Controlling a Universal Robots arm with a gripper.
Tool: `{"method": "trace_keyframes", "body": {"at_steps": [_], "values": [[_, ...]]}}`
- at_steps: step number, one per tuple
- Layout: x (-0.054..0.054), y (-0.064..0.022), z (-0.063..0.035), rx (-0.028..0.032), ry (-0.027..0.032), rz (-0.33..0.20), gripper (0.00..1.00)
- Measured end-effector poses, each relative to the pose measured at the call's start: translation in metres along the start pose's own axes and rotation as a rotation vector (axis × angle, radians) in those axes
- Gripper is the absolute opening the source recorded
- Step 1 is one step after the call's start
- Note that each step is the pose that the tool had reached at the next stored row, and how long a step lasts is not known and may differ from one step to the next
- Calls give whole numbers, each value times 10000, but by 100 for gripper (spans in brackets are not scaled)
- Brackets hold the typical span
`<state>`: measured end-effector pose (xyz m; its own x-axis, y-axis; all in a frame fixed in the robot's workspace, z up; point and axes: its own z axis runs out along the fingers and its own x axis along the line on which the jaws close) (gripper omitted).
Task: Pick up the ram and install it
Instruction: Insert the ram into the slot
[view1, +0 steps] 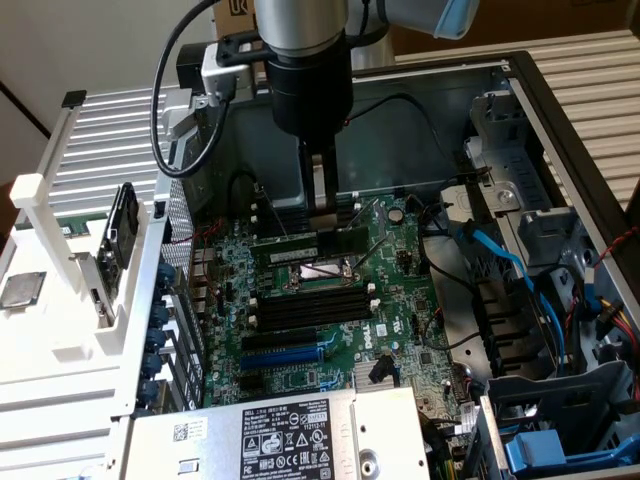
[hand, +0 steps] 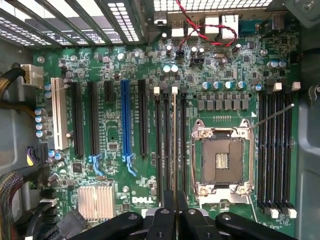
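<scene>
The pick-up looks done: the gripper (view1: 324, 222) is clamped narrowly on the ram (view1: 290, 245), pinching the stick near its middle. In the exterior view the ram hangs level at 12 o'clock from the CPU socket (view1: 322, 272), but held above the board, lined up with the bank of black memory slots (view1: 300, 308) at 6 o'clock. Seating seems left to do, since I cannot tell whether it touches a slot. The arm stands vertical, wrist straight down. In the wrist view the ram (hand: 174, 150) shows edge-on, running along the slots.
</scene>
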<state>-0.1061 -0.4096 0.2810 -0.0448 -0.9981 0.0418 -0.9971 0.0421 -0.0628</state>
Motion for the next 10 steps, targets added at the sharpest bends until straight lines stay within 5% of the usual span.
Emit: {"method": "trace_keyframes", "body": {"at_steps": [10], "values": [[5, 11, 181, 1, 2, 2, 12]]}}
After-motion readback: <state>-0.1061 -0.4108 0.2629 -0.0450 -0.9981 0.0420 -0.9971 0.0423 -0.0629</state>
